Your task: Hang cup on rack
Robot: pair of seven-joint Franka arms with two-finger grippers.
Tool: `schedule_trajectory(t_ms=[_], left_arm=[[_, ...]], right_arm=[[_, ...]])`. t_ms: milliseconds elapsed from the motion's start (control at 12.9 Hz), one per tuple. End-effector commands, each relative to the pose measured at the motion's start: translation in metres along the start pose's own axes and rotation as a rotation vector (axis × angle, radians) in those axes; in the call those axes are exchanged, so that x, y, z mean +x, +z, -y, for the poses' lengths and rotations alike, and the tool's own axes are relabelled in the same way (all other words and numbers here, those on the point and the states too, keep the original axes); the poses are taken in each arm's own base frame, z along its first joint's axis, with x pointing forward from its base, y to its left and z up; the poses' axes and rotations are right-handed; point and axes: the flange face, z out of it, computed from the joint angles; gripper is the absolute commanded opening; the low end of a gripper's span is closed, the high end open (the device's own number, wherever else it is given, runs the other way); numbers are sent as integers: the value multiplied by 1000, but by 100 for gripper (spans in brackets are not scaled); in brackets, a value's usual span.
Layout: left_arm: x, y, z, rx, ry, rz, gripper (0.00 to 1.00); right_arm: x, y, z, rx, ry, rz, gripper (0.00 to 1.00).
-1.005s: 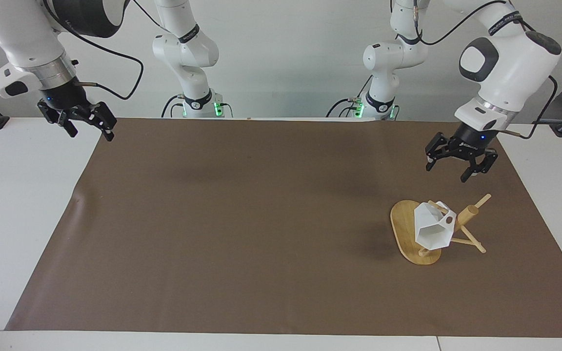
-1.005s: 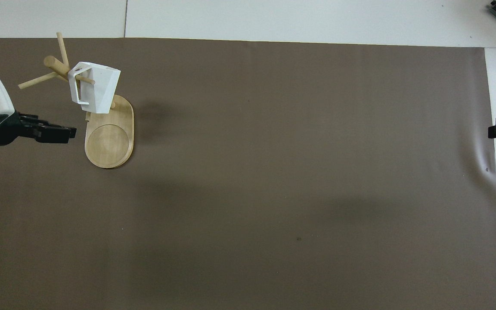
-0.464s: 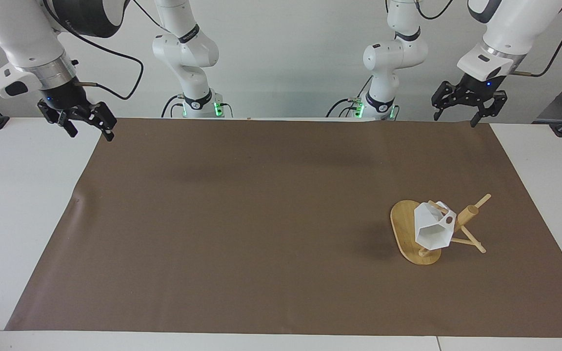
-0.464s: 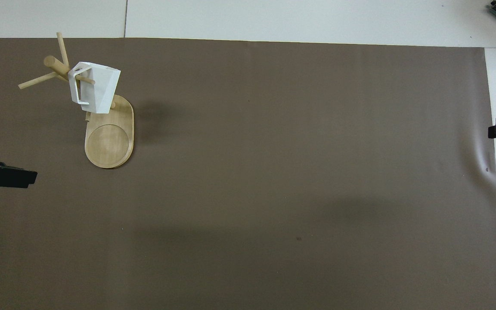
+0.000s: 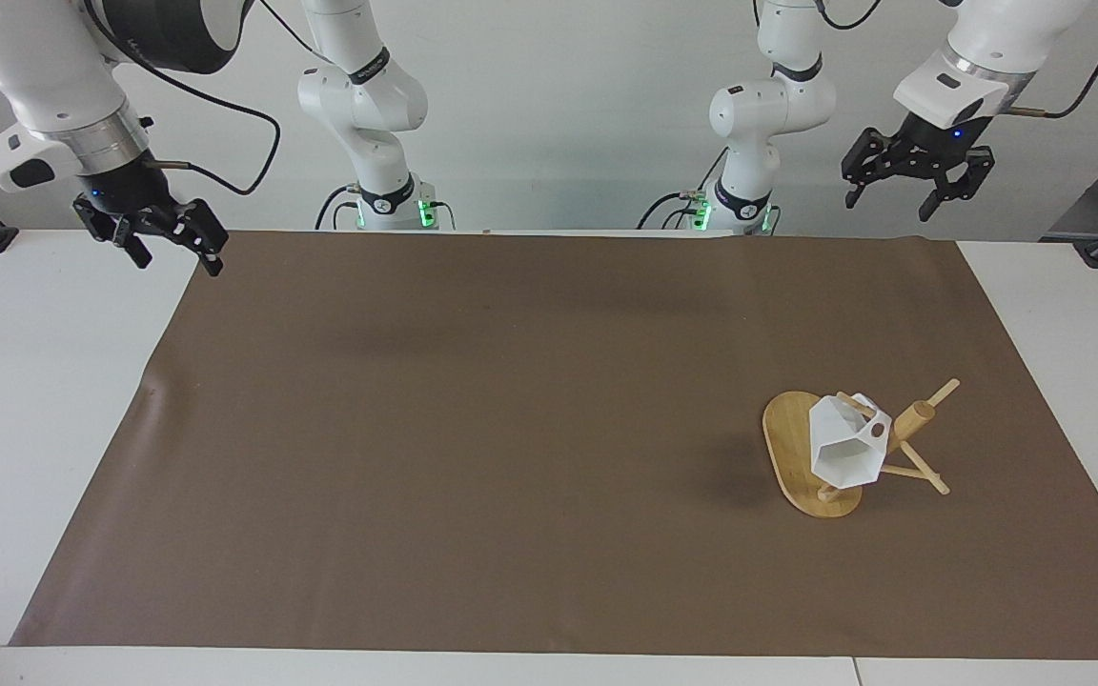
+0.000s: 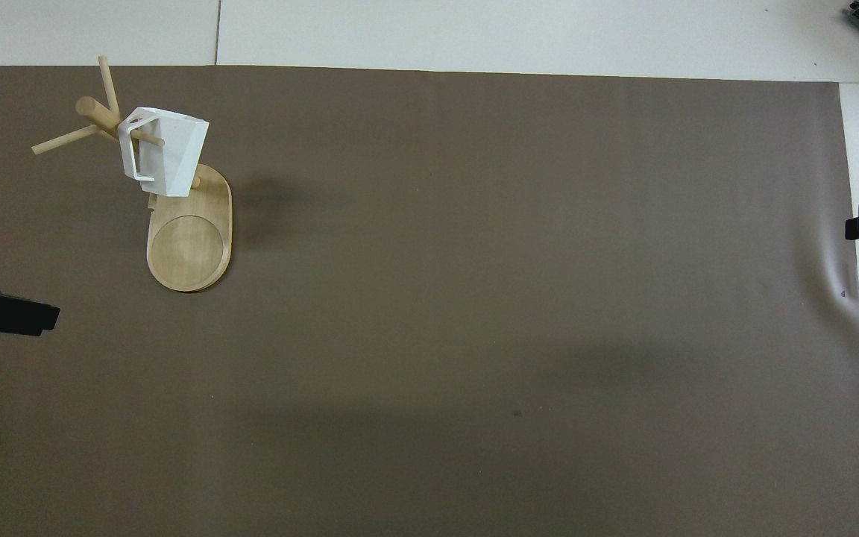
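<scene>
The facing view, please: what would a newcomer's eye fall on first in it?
First the white cup, hanging by its handle on a peg of the bamboo rack, which stands on the brown mat toward the left arm's end of the table. Then the two grippers, both raised, open and empty: the left gripper at that same end of the mat's edge by the robots, the right gripper at the mat's other end.
</scene>
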Motion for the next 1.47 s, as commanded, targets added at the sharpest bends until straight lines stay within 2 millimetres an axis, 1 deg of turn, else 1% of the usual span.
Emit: schedule_trajectory(t_ms=[0, 77, 155, 309, 386, 541, 618, 850, 927, 1005, 1082, 1391], left_arm=[[14, -2, -19, 12, 32, 42, 100], [13, -7, -12, 23, 29, 40, 100], [12, -7, -9, 14, 33, 39, 100], [9, -9, 7, -3, 5, 32, 100], [6, -9, 10, -2, -2, 33, 100], [7, -8, 13, -1, -10, 34, 100], [8, -8, 19, 3, -25, 28, 100], [14, -6, 22, 8, -30, 14, 100], [21, 2, 23, 3, -30, 37, 100], [28, -1, 26, 1, -35, 33, 100], [31, -3, 29, -1, -39, 39, 100], [33, -7, 30, 8, -41, 8, 100]], right_arm=[[-4, 0, 0, 19, -17, -2, 100], [-4, 0, 0, 19, -17, -2, 100], [-4, 0, -1, 19, -15, -2, 100], [-4, 0, 0, 19, -17, -2, 100], [-4, 0, 0, 19, -17, -2, 100], [-4, 0, 0, 19, -17, -2, 100], [-4, 0, 0, 19, -17, -2, 100], [-4, 0, 0, 19, -17, -2, 100], [-4, 0, 0, 19, -17, -2, 100], [-4, 0, 0, 19, -17, -2, 100], [-4, 0, 0, 19, -17, -2, 100], [-4, 0, 0, 19, -17, -2, 100]])
